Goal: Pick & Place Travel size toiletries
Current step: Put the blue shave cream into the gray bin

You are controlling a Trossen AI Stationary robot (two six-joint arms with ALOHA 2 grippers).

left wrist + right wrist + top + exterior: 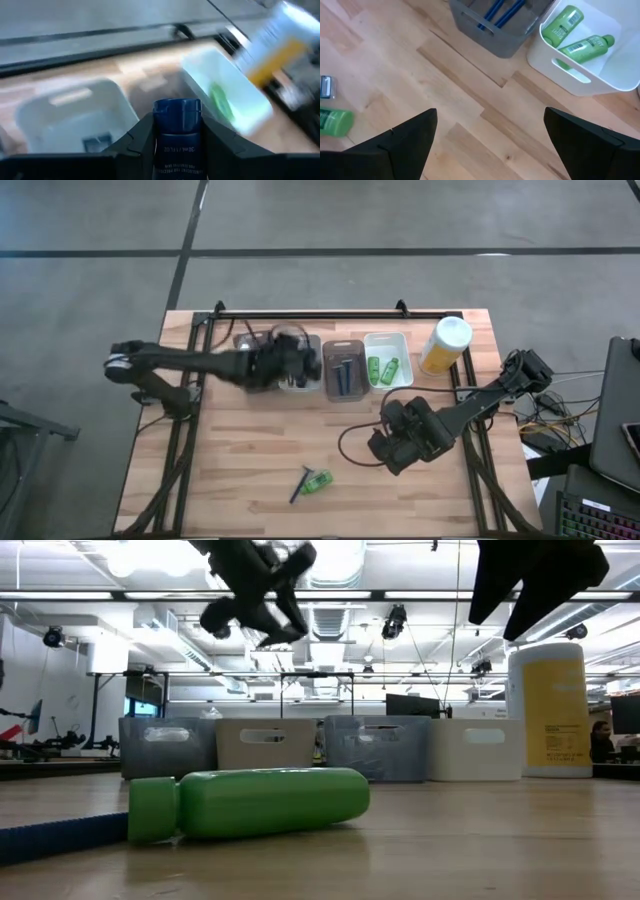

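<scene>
Travel-size toiletries are spread across the wooden table [250,440], some sorted into a row of small rectangular bins along its far edge. The left gripper [176,145] hangs above that row, near the far-left bins, clamped on a small dark tube with a dark-blue cap [177,130] that stands upright between its fingers [142,137]. Just below it in the left wrist view sits a pale beige plastic bin [75,112], with a grey bin [343,370] next along the row holding slim dark-blue razors [497,12]. Beside that, a white plastic bin [580,80] holds two bright green mini bottles [575,35] lying side by side. A tall yellow canister with a white lid [445,343] stands at the far-right end of the row. Near the table's front edge, well apart from the bins, a third green mini bottle [318,482] lies on its side, touching or just beside another dark-blue razor [300,485]. The right gripper [395,442] hovers over bare wood right of the table's middle, its jaws spread wide and holding nothing.
</scene>
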